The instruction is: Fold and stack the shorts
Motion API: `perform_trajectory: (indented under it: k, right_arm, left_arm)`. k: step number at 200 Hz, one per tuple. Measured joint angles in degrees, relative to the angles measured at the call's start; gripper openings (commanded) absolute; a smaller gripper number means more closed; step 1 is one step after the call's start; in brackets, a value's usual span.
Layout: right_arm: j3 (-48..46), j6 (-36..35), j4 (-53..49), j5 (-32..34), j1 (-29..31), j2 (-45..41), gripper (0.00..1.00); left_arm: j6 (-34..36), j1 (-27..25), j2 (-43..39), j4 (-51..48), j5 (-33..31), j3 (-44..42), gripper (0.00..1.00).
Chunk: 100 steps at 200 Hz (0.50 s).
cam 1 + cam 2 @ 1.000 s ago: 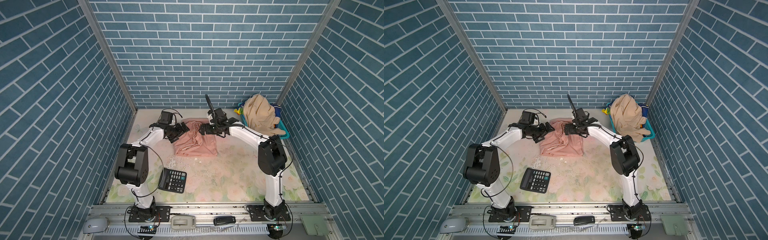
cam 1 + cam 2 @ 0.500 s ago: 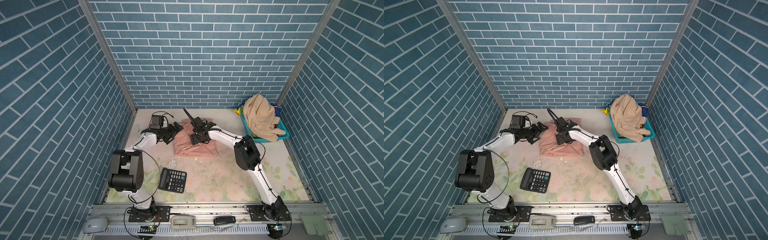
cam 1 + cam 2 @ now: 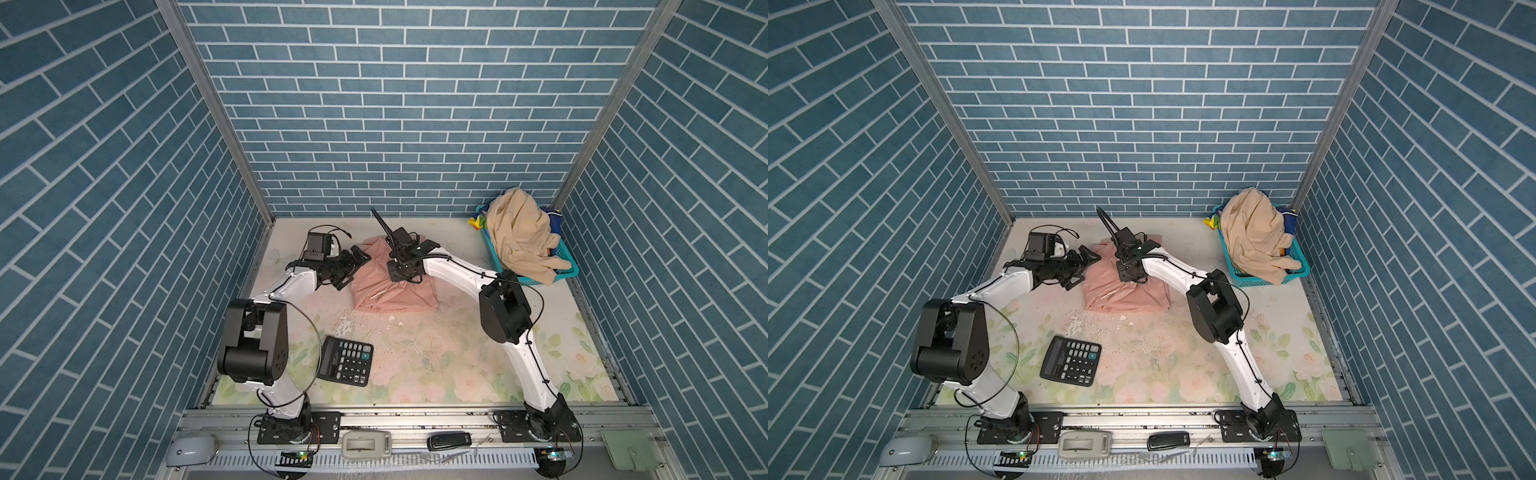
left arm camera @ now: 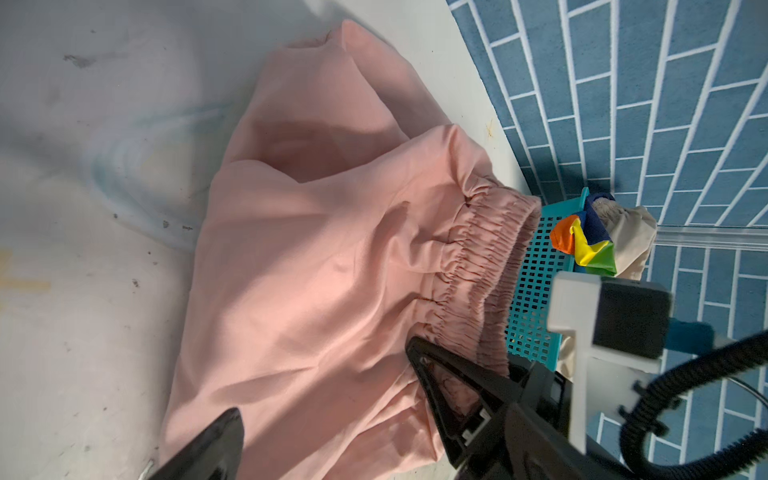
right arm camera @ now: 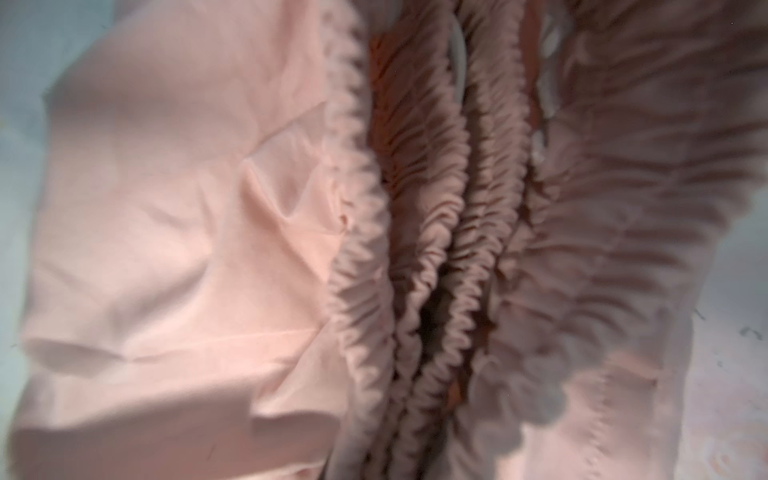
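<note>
Left gripper (image 3: 353, 270): spread open, empty, just beside the pink shorts (image 3: 395, 295).
Right gripper (image 3: 402, 277): pressed into the bunched waistband (image 4: 486, 249); I cannot tell its grip.
Risk: pinching several layers could drag the heap crooked.

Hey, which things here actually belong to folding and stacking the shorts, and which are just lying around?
Part of the job: pink shorts, beige shorts, rainbow-striped shorts, teal basket.
Just lying about: calculator, white mouse, black key fob, green wallet.
</note>
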Motion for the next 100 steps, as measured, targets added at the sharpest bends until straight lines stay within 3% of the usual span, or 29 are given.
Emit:
perform_trajectory:
  k: [54, 100]
  right_arm:
    - [-12.5, 2.4, 8.0, -9.0, -5.8, -10.2, 0.22]
    - [-18.5, 4.4, 15.3, -16.7, -11.2, -9.7, 0.29]
  left_arm:
    - [-0.4, -1.1, 3.0, 0.0, -0.1, 3.6, 1.00]
    - [-1.1, -4.9, 9.5, 0.9, -0.7, 10.2, 1.00]
